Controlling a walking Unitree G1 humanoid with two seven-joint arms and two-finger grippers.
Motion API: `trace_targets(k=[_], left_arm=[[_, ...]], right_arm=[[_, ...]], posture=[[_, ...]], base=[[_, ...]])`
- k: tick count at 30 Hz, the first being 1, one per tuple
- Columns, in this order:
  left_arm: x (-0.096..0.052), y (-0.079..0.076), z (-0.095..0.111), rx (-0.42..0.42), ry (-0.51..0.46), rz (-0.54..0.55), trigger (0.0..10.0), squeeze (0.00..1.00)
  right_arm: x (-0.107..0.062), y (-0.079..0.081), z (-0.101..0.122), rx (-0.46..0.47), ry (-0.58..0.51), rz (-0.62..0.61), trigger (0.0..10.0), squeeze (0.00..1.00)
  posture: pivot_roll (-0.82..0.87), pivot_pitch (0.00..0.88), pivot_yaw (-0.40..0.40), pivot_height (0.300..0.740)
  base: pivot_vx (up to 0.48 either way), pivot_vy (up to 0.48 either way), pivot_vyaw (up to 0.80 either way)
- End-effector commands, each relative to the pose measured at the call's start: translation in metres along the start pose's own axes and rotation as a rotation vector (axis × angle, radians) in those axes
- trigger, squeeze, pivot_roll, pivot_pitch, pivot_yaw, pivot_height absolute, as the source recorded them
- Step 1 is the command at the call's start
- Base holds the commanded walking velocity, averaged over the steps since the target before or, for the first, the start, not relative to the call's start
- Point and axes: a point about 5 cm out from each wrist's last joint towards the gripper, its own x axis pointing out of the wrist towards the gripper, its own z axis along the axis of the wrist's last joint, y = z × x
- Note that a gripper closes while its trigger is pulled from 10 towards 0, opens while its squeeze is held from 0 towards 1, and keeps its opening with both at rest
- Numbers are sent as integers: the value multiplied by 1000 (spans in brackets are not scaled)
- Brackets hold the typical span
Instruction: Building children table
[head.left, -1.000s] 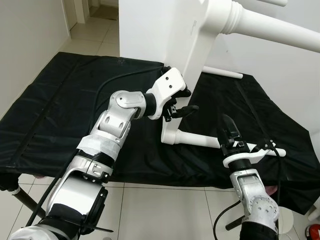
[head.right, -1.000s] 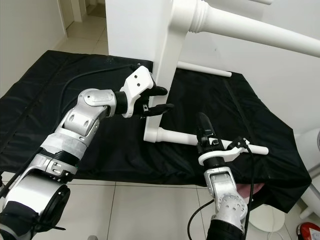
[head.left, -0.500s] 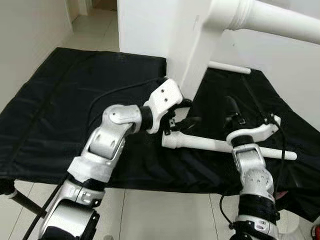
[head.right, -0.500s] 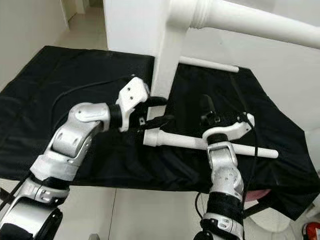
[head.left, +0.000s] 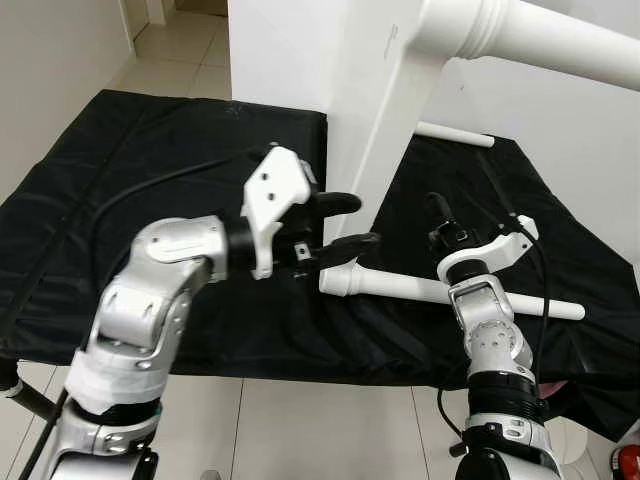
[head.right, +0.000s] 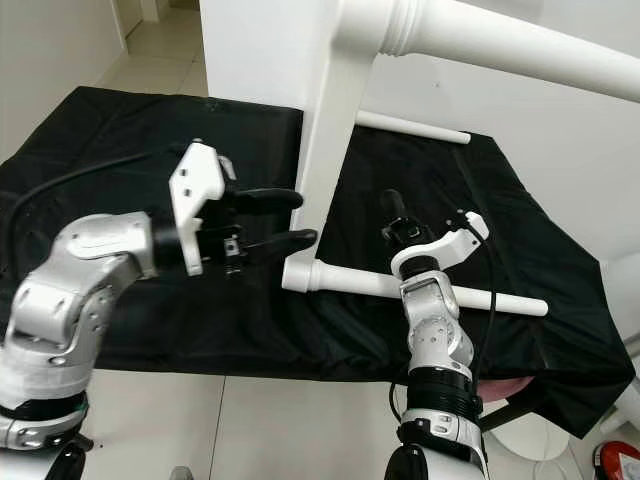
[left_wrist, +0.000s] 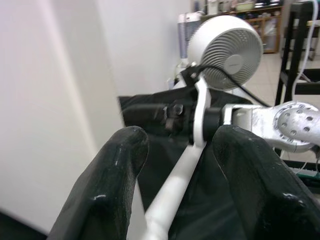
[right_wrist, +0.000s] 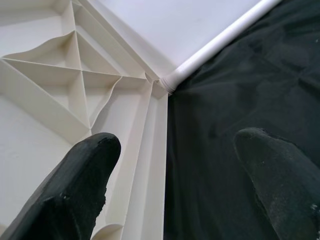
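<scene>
Landmark: fitted lower leg (head.left: 450, 292), white turned table leg, lying across black sheet (head.left: 120, 200).
Right end effector (head.left: 437, 212): just over leg's mid part, pointing away from robot; wrist cam shows fingers apart, nothing between, ribbed underside of tabletop (right_wrist: 75, 75) ahead.
Left end effector (head.left: 345, 222): at leg's thick end, just above it; fingers (left_wrist: 117, 165) spread, empty; leg runs between them in wrist cam, no contact seen.
Tabletop: white, standing on edge on sheet, just behind leg's thick end.
Upper leg (head.left: 540, 45): sticks out from tabletop, high above lower leg.
Far leg (head.left: 455, 135): thin white piece on sheet beyond tabletop.
Fan (left_wrist: 225, 52): white, background in left wrist cam.
</scene>
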Motion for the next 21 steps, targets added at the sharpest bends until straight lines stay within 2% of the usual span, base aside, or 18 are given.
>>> trace_targets(k=[1, 2, 4, 6, 7, 9, 10, 11, 13, 14, 18, 21], left_arm=[[-4, 0, 3, 4, 0, 22, 10000, 0], [-10, 5, 1, 2, 19, 71, 10000, 0], [-10, 5, 1, 2, 19, 71, 10000, 0], [-22, 22, -6, -12, 82, 219, 10000, 0], [-22, 22, -6, -12, 82, 219, 10000, 0], [-32, 44, -17, -29, 163, 411, 10000, 0], [-32, 44, -17, -29, 163, 411, 10000, 0], [-34, 52, -21, -35, 187, 493, 10000, 0], [-34, 52, -21, -35, 187, 493, 10000, 0], [-35, 56, -23, -39, 199, 539, 10000, 0], [-29, 57, -27, -58, 190, 636, 10000, 0], [-28, 57, -27, -59, 188, 640, 10000, 0]], right_arm=[[2, -2, 2, -21, -9, -9, 10000, 0], [3, -2, 1, -37, -12, -14, 10000, 0], [3, -2, 1, -37, -12, -14, 10000, 0], [6, -3, 0, -57, -11, -21, 10000, 0], [6, -3, 0, -57, -11, -21, 10000, 0], [8, -3, 0, -91, -9, -29, 10000, 0], [8, -3, 0, -91, -9, -29, 10000, 0], [8, -3, 1, -107, -7, -34, 10000, 0], [8, -3, 1, -107, -7, -34, 10000, 0], [8, -3, 1, -116, -6, -36, 10000, 0], [4, -1, -3, -257, 21, -26, 10000, 0], [4, -1, -4, -271, 26, -20, 10000, 0]], posture=[[93, 8, -146, 740], [95, 8, -148, 740], [95, 8, -148, 740], [95, 8, -148, 740], [95, 8, -148, 740], [96, 2, -155, 740], [96, 2, -155, 740], [96, 2, -155, 740], [96, 2, -155, 740], [96, 2, -155, 740], [93, 0, -162, 740], [93, 0, -162, 740]], base=[[0, 0, 0], [0, 0, 0], [0, 0, 0], [0, 0, 0], [0, 0, 0], [0, 0, 0], [0, 0, 0], [0, 0, 0], [0, 0, 0], [0, 0, 0], [0, 0, 0], [0, 0, 0]])
